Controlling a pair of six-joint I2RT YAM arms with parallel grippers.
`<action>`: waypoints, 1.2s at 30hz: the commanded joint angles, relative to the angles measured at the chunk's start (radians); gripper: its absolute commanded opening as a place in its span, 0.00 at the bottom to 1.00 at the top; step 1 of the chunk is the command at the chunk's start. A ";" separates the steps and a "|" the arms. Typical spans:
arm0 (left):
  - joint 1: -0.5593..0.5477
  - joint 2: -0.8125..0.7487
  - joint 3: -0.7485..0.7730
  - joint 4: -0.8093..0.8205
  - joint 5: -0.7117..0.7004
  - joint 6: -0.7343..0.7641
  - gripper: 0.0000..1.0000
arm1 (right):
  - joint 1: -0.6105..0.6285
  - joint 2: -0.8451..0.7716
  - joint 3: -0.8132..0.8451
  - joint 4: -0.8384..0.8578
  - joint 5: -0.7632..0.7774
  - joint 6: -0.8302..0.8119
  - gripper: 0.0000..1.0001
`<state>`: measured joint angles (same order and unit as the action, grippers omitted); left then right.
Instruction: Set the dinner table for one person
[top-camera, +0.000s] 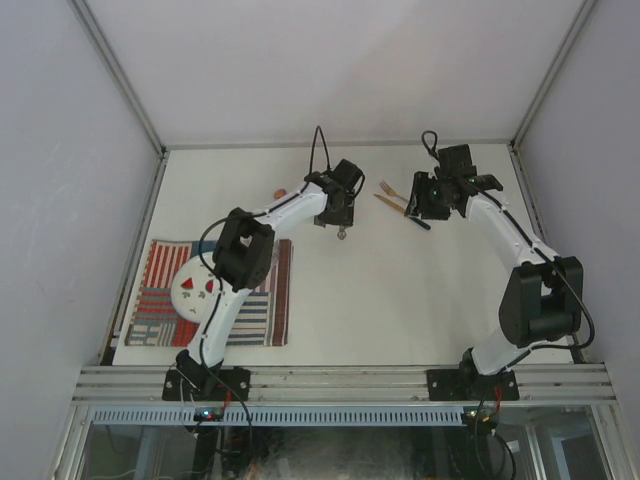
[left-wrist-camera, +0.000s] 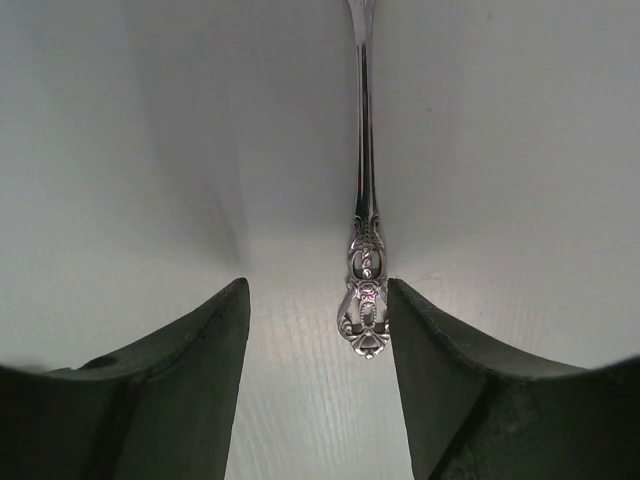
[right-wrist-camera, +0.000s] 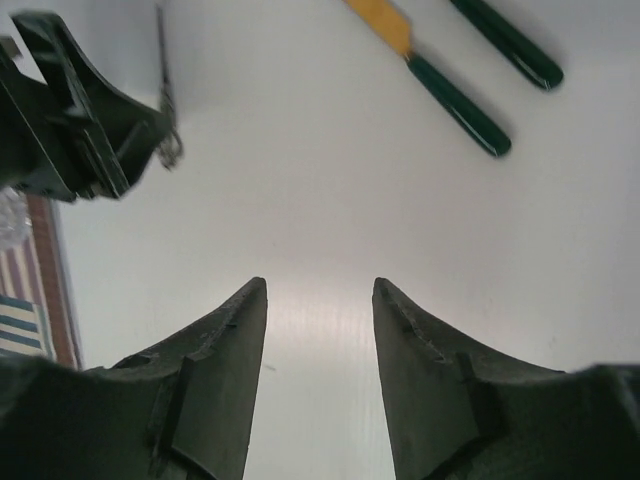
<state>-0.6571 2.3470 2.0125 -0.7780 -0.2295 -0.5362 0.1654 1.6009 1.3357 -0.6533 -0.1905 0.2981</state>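
Off-white table (top-camera: 400, 300) fills the top view, with mat (top-camera: 280, 300) and plate (top-camera: 190, 292) at its near left. Left wrist: my left pincer (left-wrist-camera: 318, 285) stands wide, a silver handle (left-wrist-camera: 362, 200) lying ungripped between its fingers. Right wrist: my right pincer (right-wrist-camera: 320, 283) gapes over the table, green-handled cutlery (right-wrist-camera: 458, 103) beyond.

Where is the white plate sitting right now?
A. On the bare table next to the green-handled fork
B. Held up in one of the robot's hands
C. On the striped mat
C: seen from above, the plate lies on the striped mat at the left side of the table.
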 joint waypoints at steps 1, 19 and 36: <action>-0.021 0.006 0.079 0.007 -0.065 -0.021 0.61 | -0.009 -0.096 -0.042 -0.059 0.057 -0.050 0.46; -0.008 0.143 0.225 0.091 -0.028 -0.036 0.64 | -0.027 -0.138 -0.060 -0.114 0.088 -0.076 0.44; -0.001 0.160 0.256 0.046 -0.075 -0.028 0.29 | -0.029 -0.066 -0.027 -0.124 0.031 -0.065 0.39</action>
<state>-0.6643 2.5023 2.2032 -0.7238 -0.2878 -0.5655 0.1390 1.5360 1.2636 -0.7837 -0.1394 0.2382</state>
